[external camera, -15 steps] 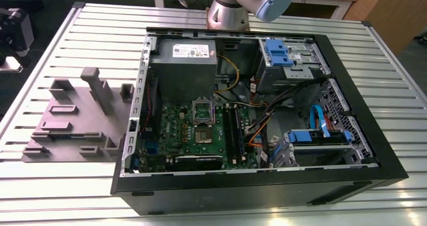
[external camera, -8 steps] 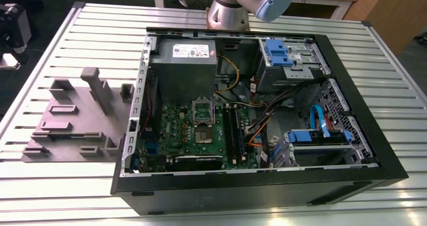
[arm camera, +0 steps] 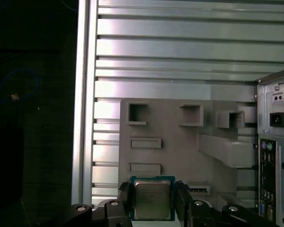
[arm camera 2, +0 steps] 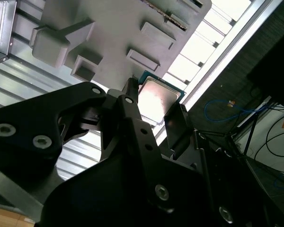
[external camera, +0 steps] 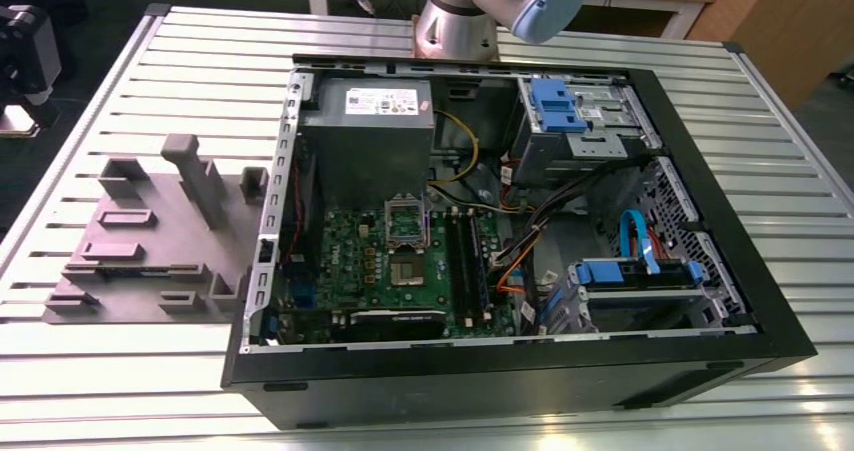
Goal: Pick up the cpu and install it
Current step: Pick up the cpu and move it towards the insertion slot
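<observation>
1. Gripper: my two black fingers are closed to the width of the cpu. They clamp it by two opposite edges, one finger against each side, as seen in both wrist views.
2. Cpu: a small flat square chip with a pale silvery metal top and a thin teal-green border. I hold it between the fingertips with its metal top turned toward both wrist cameras. It is in the air and does not touch the tray behind it.
3. Grey tray: a plastic plate with raised blocks and square pockets, lying flat on the surface. In both wrist views it forms the background behind the cpu. In the exterior view it lies just beside the computer case, on the exterior view's left.
4. Surface: pale metal, ribbed with long parallel slats. It carries both the tray and the case.
5. Computer case: a black tower laid on its side with the open side up. Its rear panel shows in the first wrist view.
6. Motherboard: a green board lying flat inside the case. The socket is near its middle, with the metal frame just beside it.
7. Arm: my grey and pale-blue joint stands beyond the far side of the case.
</observation>
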